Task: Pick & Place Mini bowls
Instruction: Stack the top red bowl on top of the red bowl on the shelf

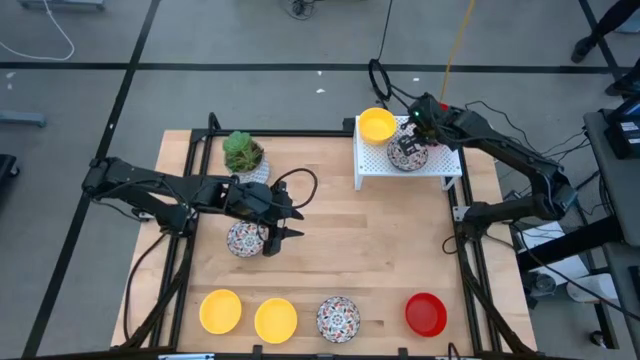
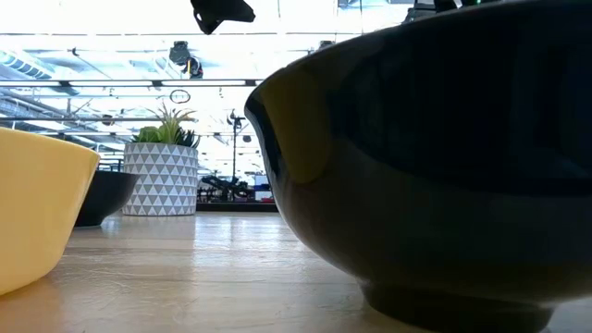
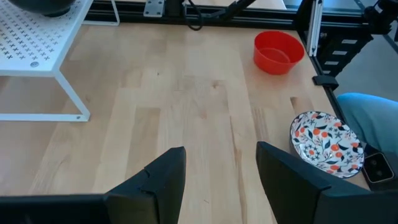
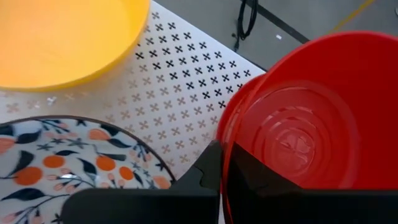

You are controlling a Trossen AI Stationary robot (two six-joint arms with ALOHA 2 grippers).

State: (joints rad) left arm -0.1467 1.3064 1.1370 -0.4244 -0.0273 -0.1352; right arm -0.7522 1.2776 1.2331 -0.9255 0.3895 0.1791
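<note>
My left gripper (image 1: pixel 290 224) (image 3: pixel 221 152) is open above bare wood at mid-table, just right of a patterned bowl (image 1: pixel 245 239) that rests on the table. My right gripper (image 1: pixel 413 128) (image 4: pixel 225 155) hovers over the white perforated shelf (image 1: pixel 440 165) and is shut on a red bowl (image 4: pixel 311 118). A yellow bowl (image 1: pixel 377 125) (image 4: pixel 62 37) and a patterned bowl (image 1: pixel 407 154) (image 4: pixel 68 155) sit on the shelf. Along the near edge stand two yellow bowls (image 1: pixel 220 310) (image 1: pixel 275 320), a patterned bowl (image 1: pixel 338 318) (image 3: pixel 326 140) and a red bowl (image 1: pixel 426 313) (image 3: pixel 278 51). My right gripper pinches the red bowl by its rim (image 4: pixel 225 140), one finger inside the bowl and one outside. The bowl is down at the shelf, beside the yellow and patterned bowls there.
A white pot with a green plant (image 1: pixel 243 155) (image 2: pixel 162 176) stands near the table's far left. Black frame rails (image 1: pixel 190 200) run along the table's sides. Bare wood (image 1: pixel 370 240) lies between the shelf and the front row of bowls.
</note>
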